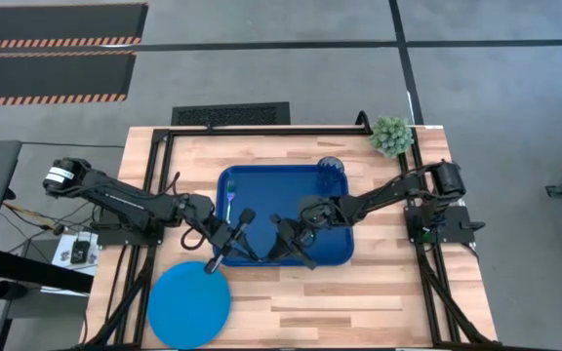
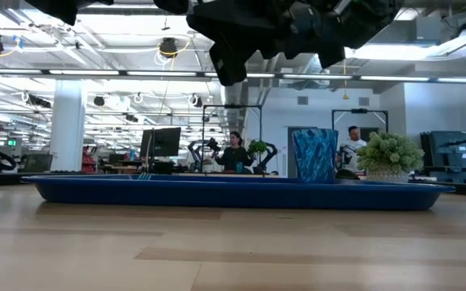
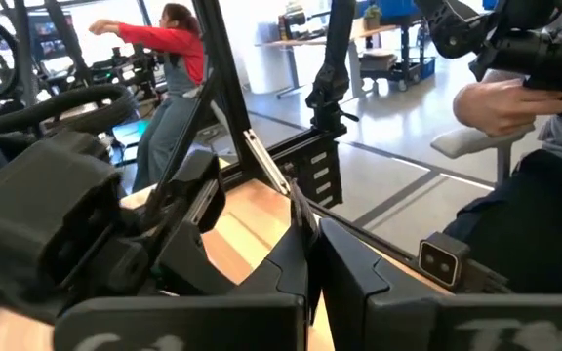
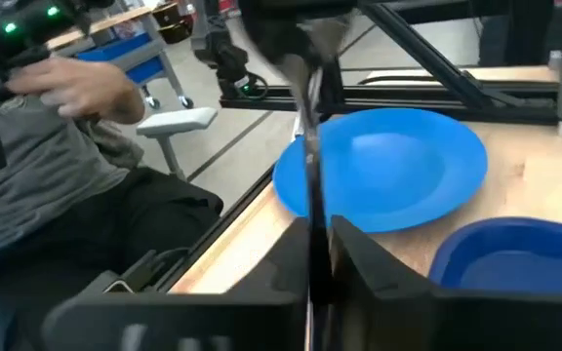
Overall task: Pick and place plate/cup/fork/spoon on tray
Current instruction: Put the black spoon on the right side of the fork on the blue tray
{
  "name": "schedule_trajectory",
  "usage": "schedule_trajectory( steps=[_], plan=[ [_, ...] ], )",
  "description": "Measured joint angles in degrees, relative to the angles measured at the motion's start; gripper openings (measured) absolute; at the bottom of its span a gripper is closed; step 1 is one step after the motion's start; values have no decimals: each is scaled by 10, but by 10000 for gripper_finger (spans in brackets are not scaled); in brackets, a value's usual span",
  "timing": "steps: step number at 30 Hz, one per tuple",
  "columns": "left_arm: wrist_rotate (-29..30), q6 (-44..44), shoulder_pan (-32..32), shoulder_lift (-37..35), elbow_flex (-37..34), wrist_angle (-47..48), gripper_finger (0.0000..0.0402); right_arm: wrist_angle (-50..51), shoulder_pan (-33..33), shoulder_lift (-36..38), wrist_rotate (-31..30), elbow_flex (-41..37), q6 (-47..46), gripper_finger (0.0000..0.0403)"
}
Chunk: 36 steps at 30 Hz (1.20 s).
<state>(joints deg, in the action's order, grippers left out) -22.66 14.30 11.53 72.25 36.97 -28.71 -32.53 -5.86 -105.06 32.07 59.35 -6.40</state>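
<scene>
- Tray (image 1: 332,249) sits mid-worktop (image 1: 359,302); cup (image 1: 331,168) stands upright in its far right corner, fork (image 1: 230,203) lies along its left side.
- Plate (image 1: 189,302) rests flat on the worktop, just off the tray's near left corner.
- Spoon (image 4: 310,166): thin dark handle runs between both grippers over the tray's near edge.
- Left gripper (image 1: 230,244): jaws together on the spoon.
- Right gripper (image 1: 283,239): jaws clamped on the spoon handle.
- Potted plant (image 1: 391,136) stands at the far right corner.

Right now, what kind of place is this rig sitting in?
Probably an open robotics lab or workshop: other robot arms on benches behind the tray, hazard-striped floor mats, and a person at a far station.
</scene>
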Motion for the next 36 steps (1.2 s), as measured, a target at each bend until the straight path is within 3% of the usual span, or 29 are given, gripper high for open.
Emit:
schedule_trajectory(
  steps=[5, 11, 22, 30, 36],
  plan=[
    [6, -12, 0, 0, 0, 5, 5, 4, -1, 0, -4, 0, 7, 24],
    [46, -12, 0, -15, 0, 30, 41, 16, -1, 1, -22, 0, 2, 12],
    [217, -10, 32, -162, 0, 208, 116, 100, 8, 30, -120, 0, -81, 4],
    [345, -38, 80, -213, -48, 224, 100, 154, 24, 26, -223, -1, -137, 7],
    [399, -78, 110, -226, -148, 108, 65, 58, 15, 26, -179, -1, -84, 3]
  ],
)
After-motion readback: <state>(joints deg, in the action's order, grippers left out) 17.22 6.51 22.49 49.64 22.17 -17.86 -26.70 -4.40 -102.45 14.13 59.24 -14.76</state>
